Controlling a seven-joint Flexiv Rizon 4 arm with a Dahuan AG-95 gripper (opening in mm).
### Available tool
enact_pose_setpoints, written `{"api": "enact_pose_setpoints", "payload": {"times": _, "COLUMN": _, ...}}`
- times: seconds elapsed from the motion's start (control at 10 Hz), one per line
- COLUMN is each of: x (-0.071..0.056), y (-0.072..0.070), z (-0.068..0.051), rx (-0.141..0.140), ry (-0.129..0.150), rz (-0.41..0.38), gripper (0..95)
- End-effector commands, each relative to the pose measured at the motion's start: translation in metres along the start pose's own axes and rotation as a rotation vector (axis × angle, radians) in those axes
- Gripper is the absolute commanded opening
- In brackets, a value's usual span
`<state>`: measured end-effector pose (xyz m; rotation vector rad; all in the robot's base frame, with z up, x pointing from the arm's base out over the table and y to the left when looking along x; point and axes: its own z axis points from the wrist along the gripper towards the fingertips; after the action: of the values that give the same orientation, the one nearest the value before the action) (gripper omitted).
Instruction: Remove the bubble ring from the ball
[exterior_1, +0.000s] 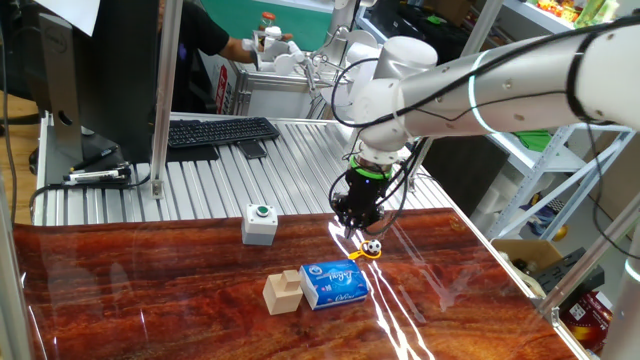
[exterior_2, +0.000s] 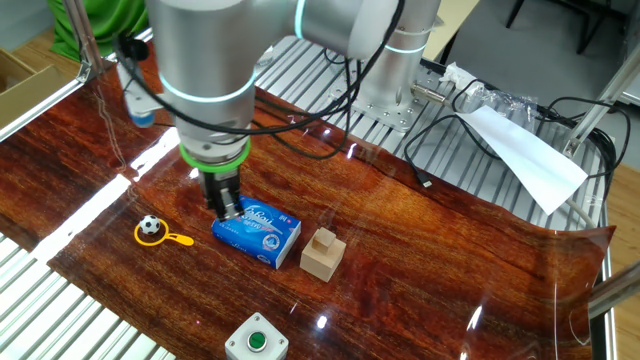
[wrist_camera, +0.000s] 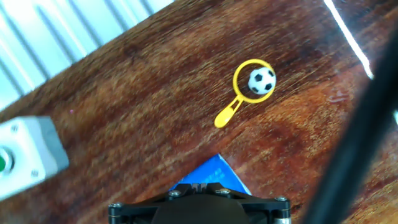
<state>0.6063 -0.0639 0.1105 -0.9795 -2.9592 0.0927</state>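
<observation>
- Nothing is done yet: the ball (wrist_camera: 262, 80) is seen inside the bubble ring (wrist_camera: 247, 91), upper right of the hand view.
- The gripper (exterior_2: 229, 209) is held above, nothing grasped; it is closed.
- Lifting the ring away is left.

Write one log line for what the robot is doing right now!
stage: approach | gripper: above table, holding nothing | bubble ring: flat on table, around ball | tissue pack: below gripper
</observation>
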Motion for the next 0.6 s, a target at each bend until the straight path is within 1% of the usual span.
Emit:
{"api": "enact_pose_setpoints", "payload": {"times": 0.1, "x": -0.010, "y": -0.003, "z": 0.007, "rx": -0.008, "ry": -0.007, "rz": 0.069, "gripper": 0.0}}
{"api": "enact_pose_setpoints", "payload": {"times": 0.2, "x": -0.014, "y": -0.003, "z": 0.009, "rx": -0.010, "ry": -0.009, "rz": 0.090, "gripper": 0.0}}
{"api": "enact_pose_setpoints", "payload": {"times": 0.4, "x": -0.022, "y": -0.005, "z": 0.011, "rx": -0.022, "ry": 0.001, "rz": 0.154, "gripper": 0.0}}
{"api": "enact_pose_setpoints", "payload": {"times": 0.6, "x": -0.029, "y": -0.010, "z": 0.016, "rx": -0.033, "ry": -0.004, "rz": 0.194, "gripper": 0.0}}
